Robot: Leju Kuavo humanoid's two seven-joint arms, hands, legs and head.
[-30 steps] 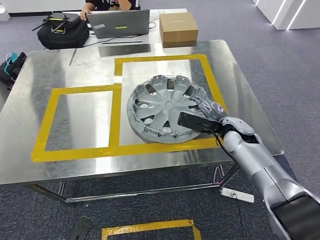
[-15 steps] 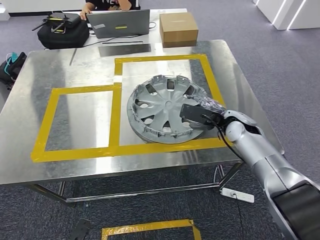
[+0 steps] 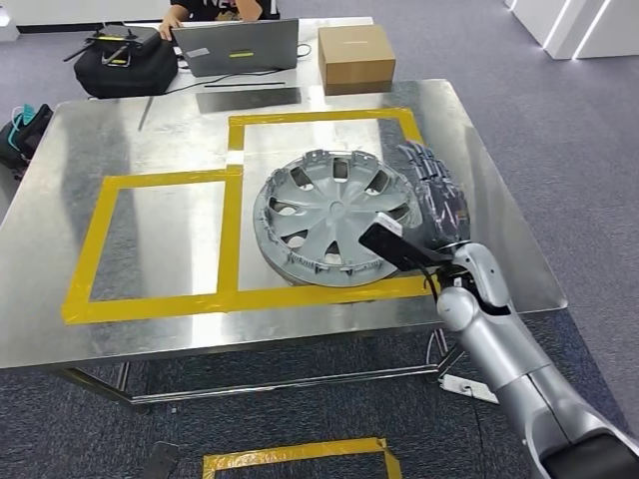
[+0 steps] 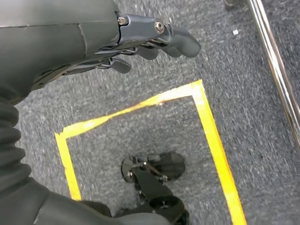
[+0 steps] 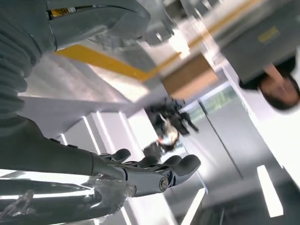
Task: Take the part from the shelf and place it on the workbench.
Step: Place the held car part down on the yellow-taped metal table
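The grey wheel cover [image 3: 332, 217] lies flat on the steel counter [image 3: 151, 329], inside the right-hand square of yellow tape [image 3: 230, 239]; its near rim sits just short of the front tape strip and its left rim is close to the strip dividing the two squares. The right hand [image 3: 431, 203] is raised over the cover's right edge, fingers [image 3: 422, 165] spread and straight, holding nothing and apart from the rim. The left taped square is bare steel. At the counter's far edge stand a cardboard box [image 3: 355, 56], a laptop [image 3: 238, 46] and a black bag [image 3: 124, 60]. The left hand [image 4: 116, 42] hangs over the carpet, fingers loosely extended and holding nothing, above a taped floor outline [image 4: 212, 140].
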